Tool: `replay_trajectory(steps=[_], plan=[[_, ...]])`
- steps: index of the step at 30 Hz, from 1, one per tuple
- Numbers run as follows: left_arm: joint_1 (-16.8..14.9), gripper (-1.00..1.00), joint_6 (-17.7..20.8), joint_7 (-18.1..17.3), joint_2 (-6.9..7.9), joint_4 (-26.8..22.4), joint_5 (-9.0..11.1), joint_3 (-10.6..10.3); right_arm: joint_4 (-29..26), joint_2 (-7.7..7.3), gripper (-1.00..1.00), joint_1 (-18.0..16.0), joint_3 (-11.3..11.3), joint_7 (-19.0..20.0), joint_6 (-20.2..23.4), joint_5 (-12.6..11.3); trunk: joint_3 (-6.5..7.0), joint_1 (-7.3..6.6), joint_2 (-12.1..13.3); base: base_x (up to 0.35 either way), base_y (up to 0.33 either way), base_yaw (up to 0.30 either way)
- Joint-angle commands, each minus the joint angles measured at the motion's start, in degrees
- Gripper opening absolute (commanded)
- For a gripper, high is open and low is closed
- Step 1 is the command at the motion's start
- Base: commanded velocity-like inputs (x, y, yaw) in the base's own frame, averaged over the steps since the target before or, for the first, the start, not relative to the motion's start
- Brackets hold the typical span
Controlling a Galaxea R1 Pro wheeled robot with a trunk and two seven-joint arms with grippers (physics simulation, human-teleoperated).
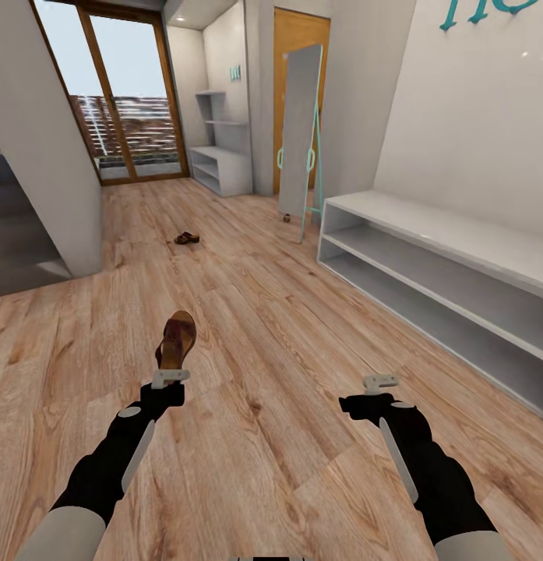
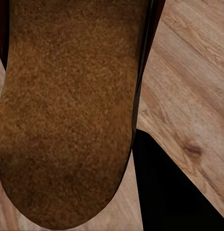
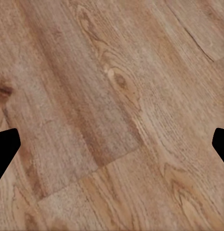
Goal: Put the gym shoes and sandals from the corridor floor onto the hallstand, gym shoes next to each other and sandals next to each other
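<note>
Ahead, second sandal (image 1: 186, 238) on floor (image 1: 287, 327), left pincer (image 1: 171, 377) gripping sandal (image 2: 68, 110)

Two black robot arms with pale grey upper sleeves reach forward from the lower edge of the head view, side by side and well apart. The left arm ends in a light grey two-fingered tool (image 1: 171, 377), closed on the heel end of a dark brown leather sandal (image 1: 177, 338) that points away from the robot. The right arm's matching tool (image 1: 380, 382) holds nothing, its dark fingertips (image 3: 6, 147) spread wide apart.
</note>
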Motion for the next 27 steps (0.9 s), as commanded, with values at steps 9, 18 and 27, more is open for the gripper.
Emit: replay_trajectory(steps=[9,18,27], plan=[[0.0,-1.00,0.4,-0.2,-0.02,-0.1,0.1,0.0,-0.1,-0.04,1.00,0.0,0.1,-0.1,0.3,0.0,-0.05,-0.01,0.0,0.123,0.000,0.038],[0.0,-1.00,0.4,-0.2,-0.06,-0.1,0.1,0.0,-0.1,-0.02,1.00,0.0,0.2,-0.2,0.3,-0.1,-0.05,-0.01,0.0,0.339,-0.132,0.285],[0.0,-1.00,0.4,-0.2,-0.06,-0.1,0.1,0.0,-0.1,-0.02,1.00,0.0,0.1,-0.2,0.3,-0.1,-0.05,-0.01,0.0,0.335,-0.174,0.298]])
